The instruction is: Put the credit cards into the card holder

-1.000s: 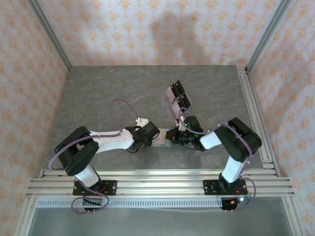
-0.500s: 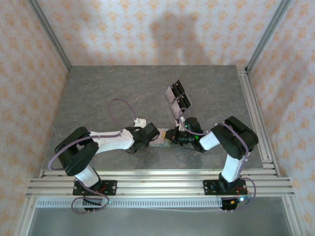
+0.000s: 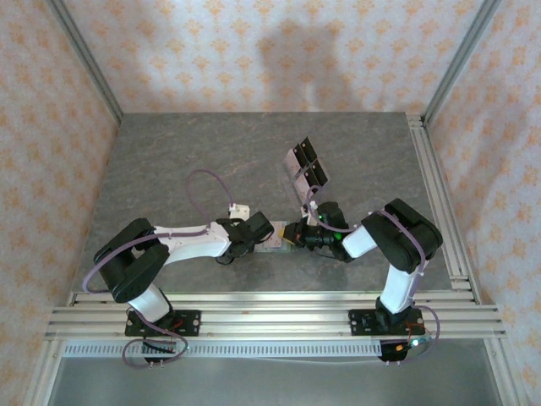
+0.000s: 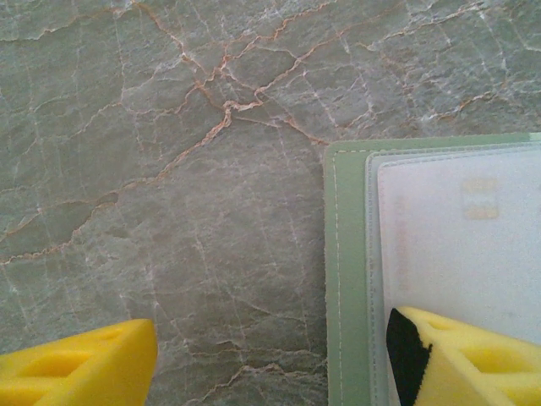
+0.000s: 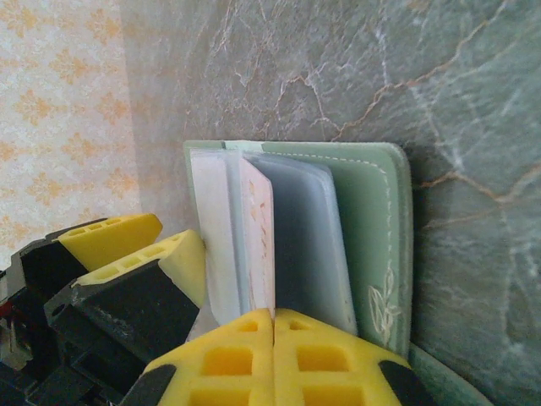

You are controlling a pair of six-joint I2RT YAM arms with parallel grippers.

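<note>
Right wrist: pinkish card (image 5: 258,245) in clenched right gripper (image 5: 274,320), amid open sage-green card holder (image 5: 380,220).

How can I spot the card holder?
On the grey marble table, look near the front where the two robot arms meet. Lying between them is the small pale sage-green stitched card holder, opened to show clear sleeves. The loose black and pale thin cards sit farther back; the holder alone is green.

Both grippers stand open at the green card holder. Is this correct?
Not both: the right gripper is shut on a pale card, as the right wrist view shows. The left gripper does stand open at the green card holder.
</note>
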